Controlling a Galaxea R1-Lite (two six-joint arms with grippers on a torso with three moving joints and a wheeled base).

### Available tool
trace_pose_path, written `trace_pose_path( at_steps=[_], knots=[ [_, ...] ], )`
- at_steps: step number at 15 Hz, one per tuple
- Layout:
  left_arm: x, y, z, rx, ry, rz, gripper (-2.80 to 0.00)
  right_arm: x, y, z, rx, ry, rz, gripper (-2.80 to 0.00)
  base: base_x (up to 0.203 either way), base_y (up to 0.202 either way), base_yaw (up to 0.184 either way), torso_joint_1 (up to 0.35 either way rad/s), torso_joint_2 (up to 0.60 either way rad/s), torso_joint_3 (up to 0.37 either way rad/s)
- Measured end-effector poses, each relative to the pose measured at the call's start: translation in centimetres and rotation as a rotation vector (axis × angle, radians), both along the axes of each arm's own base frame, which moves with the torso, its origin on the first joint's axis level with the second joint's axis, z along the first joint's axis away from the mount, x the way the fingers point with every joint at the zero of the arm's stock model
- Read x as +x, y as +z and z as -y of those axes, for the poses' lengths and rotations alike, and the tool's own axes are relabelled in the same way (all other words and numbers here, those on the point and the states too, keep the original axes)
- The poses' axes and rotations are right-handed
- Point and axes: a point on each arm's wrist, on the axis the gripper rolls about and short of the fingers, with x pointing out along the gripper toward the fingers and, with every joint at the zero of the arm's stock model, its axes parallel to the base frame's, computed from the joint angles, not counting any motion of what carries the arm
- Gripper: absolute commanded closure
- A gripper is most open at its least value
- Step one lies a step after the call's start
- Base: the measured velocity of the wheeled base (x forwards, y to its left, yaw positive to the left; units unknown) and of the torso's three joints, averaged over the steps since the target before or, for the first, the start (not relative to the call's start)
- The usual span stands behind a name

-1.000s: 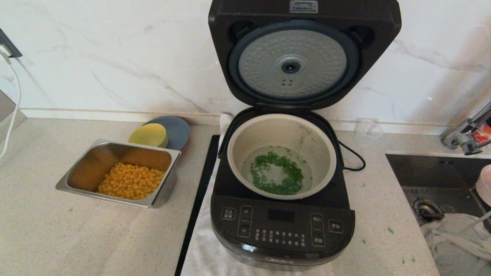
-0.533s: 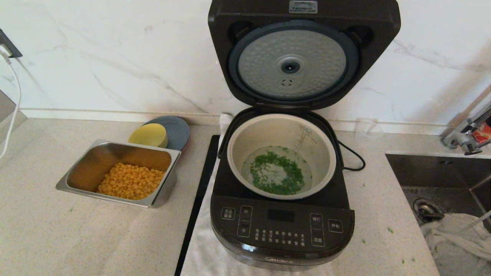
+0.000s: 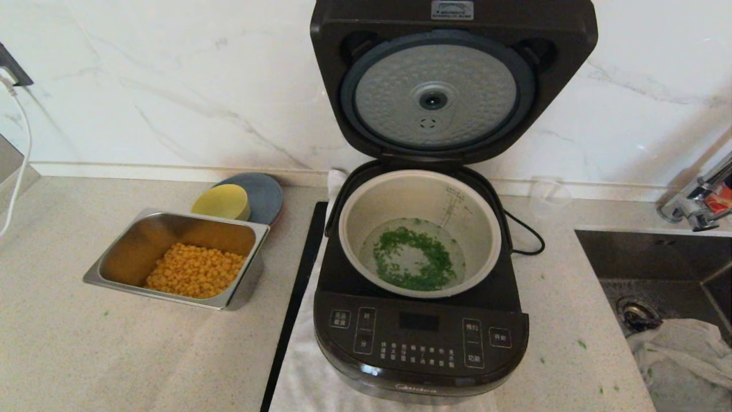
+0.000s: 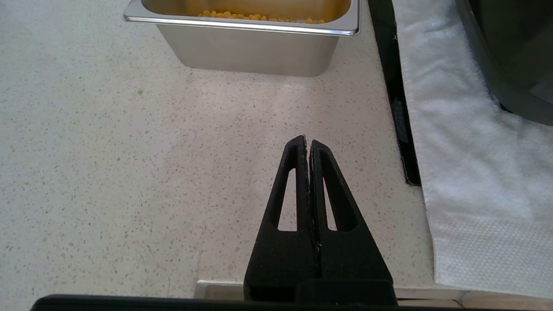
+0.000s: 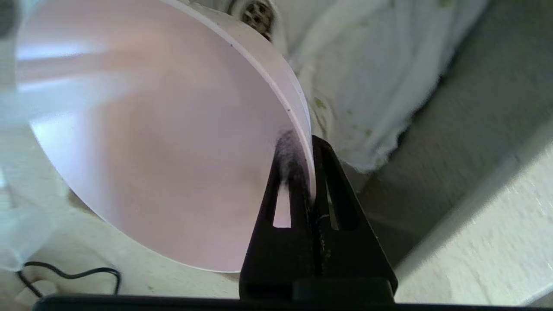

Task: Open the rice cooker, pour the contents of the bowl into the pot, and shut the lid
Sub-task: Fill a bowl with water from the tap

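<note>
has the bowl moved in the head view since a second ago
Yes. It showed at the right edge above the sink, then left that view; now the right tool grips the bowl.

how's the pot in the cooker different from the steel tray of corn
The pot is round and light grey-beige; the steel tray is rectangular and shiny. The pot sits inside the rice cooker holding chopped green herbs; the tray stands on the counter holding yellow corn kernels. Both are open-topped.

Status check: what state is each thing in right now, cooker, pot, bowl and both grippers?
lid: open, upright.
pot: seated in the rice cooker, chopped greens in it.
bowl: empty, rim held.
right gripper: shut on the bowl, over the sink.
left gripper: shut, empty, over the counter.
steel tray: holds corn.
</note>
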Motion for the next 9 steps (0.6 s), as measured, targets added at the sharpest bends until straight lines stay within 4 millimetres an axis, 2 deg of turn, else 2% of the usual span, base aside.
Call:
trace_pose_path(
  at_steps=[6,9],
  knots=[
    [0.00,0.00,0.00,0.000,0.000,0.000,0.00,0.92,0.36,0.47,-0.027,0.016,0.017,0.00,0.000,0.000,0.000,0.000,0.00,0.000],
    [0.00,0.00,0.00,0.000,0.000,0.000,0.00,1.03,0.54,-0.36,-0.020,0.034,0.010,0.00,0.000,0.000,0.000,0.000,0.00,0.000]
  ],
)
